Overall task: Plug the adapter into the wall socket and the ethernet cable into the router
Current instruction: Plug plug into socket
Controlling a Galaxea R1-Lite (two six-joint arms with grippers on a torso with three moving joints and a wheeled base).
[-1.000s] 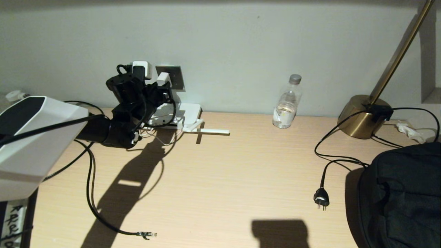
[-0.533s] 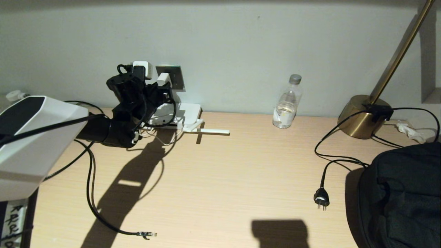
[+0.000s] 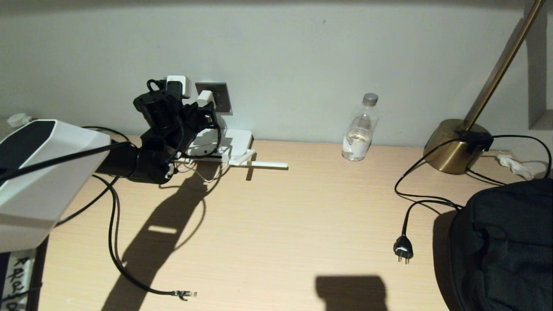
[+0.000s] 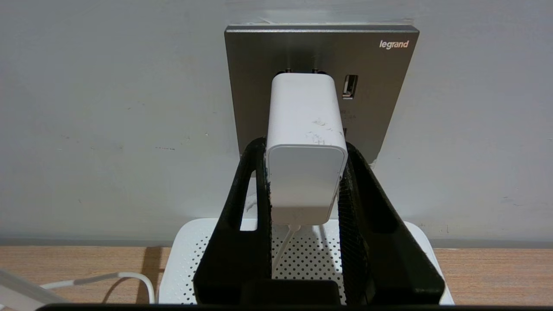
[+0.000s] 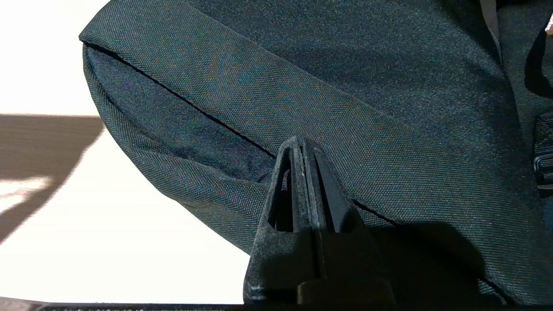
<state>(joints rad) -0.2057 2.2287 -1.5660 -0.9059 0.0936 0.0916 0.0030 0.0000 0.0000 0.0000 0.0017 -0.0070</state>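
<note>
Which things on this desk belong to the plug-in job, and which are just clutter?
Job: adapter in the left gripper, wall socket, router, ethernet cable lying unplugged.

Clutter: water bottle, brass lamp, black two-pin plug, black bag under the right gripper.

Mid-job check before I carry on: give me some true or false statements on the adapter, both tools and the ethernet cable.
1. The left tool is clamped on the adapter at the wall socket. True.
2. The ethernet cable is plugged into the router. False: its clip end lies loose on the desk.
3. The right tool is shut and empty. True.
4. The right tool hangs over the water bottle. False: it is beside a dark bag.
</note>
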